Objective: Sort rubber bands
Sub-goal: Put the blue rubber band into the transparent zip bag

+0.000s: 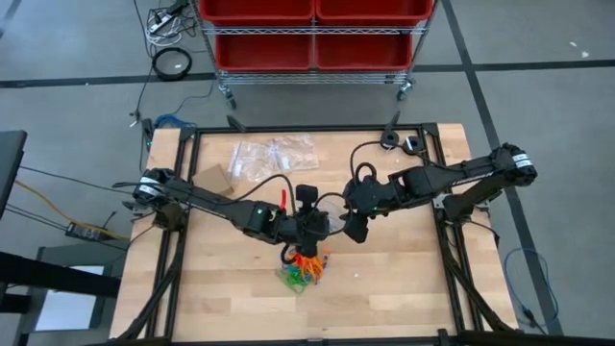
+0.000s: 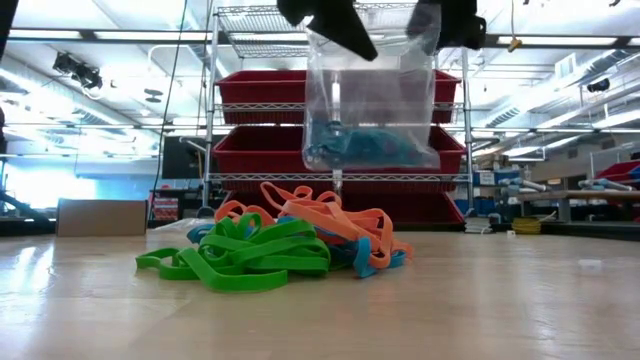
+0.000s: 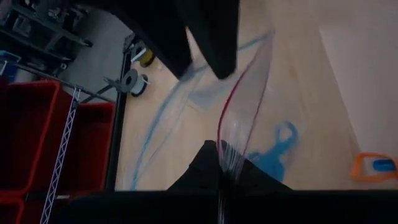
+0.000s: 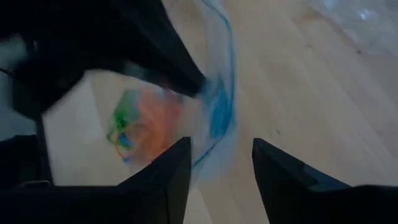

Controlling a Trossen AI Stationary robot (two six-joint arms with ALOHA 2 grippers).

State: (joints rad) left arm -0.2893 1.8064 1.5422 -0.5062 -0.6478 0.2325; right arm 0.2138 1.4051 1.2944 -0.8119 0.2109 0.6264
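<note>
Left wrist view shows my left tool (image 3: 221,171) clamped on the rim of the clear plastic zip bag (image 2: 370,100). My right tool (image 4: 221,168) stands parted beside the bag's mouth, gripping nothing. I'd spread that mouth wide first. Inside lie blue rubber bands (image 2: 355,148); the orange, green and blue loose pile (image 1: 304,271) sits on the wooden surface (image 1: 404,288), at six o'clock from both tools.

Both arms reach in from the table's side edges and meet above its middle. The left gripper (image 1: 306,229) is clamped tight, its fingers (image 3: 217,171) pressed together. The right gripper (image 4: 217,162), just beside it, has its jaws spread apart.
</note>
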